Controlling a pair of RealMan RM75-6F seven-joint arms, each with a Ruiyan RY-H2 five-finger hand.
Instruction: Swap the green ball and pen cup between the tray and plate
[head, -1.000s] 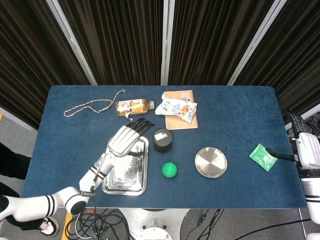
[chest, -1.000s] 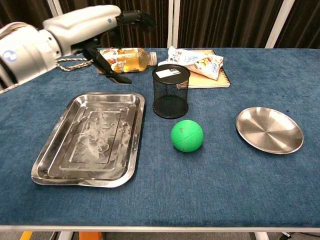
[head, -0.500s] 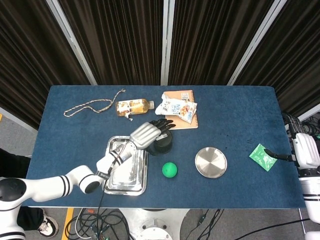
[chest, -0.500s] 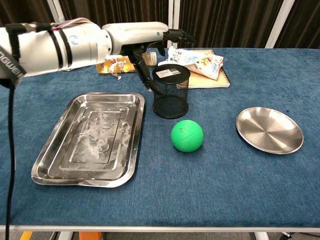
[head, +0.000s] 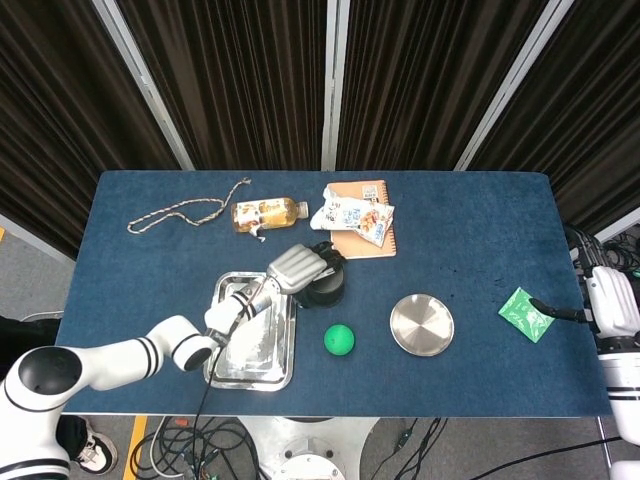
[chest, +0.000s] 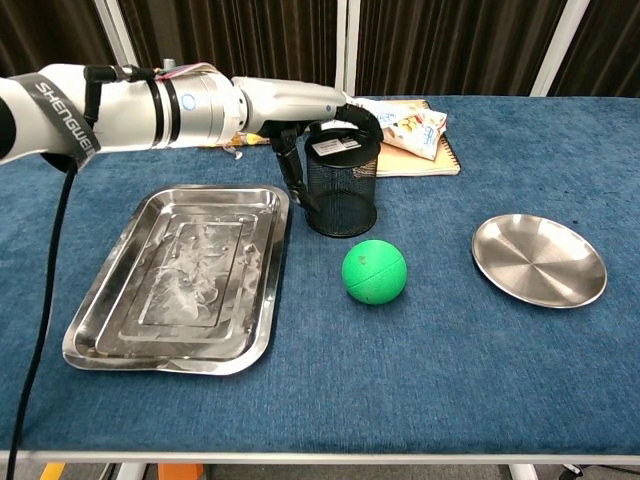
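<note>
The black mesh pen cup (head: 327, 285) (chest: 343, 196) stands on the blue cloth just right of the steel tray (head: 262, 352) (chest: 180, 275). My left hand (head: 296, 266) (chest: 310, 108) grips it: fingers curl over its far rim and the thumb runs down its left side. The green ball (head: 339, 339) (chest: 374, 271) lies on the cloth in front of the cup, apart from it. The round steel plate (head: 421, 324) (chest: 539, 260) sits bare to the right. My right hand (head: 605, 305) rests at the table's right edge, one dark finger stretched out, holding nothing.
A tea bottle (head: 265, 212) and a rope (head: 185, 213) lie at the back left. A snack packet on a notebook (head: 358, 220) (chest: 400, 120) lies behind the cup. A green packet (head: 526, 314) lies beside my right hand.
My left hand has swung from over the tray's back edge rightward to the pen cup and closed its fingers around it. Ball, plate and right hand have not moved.
</note>
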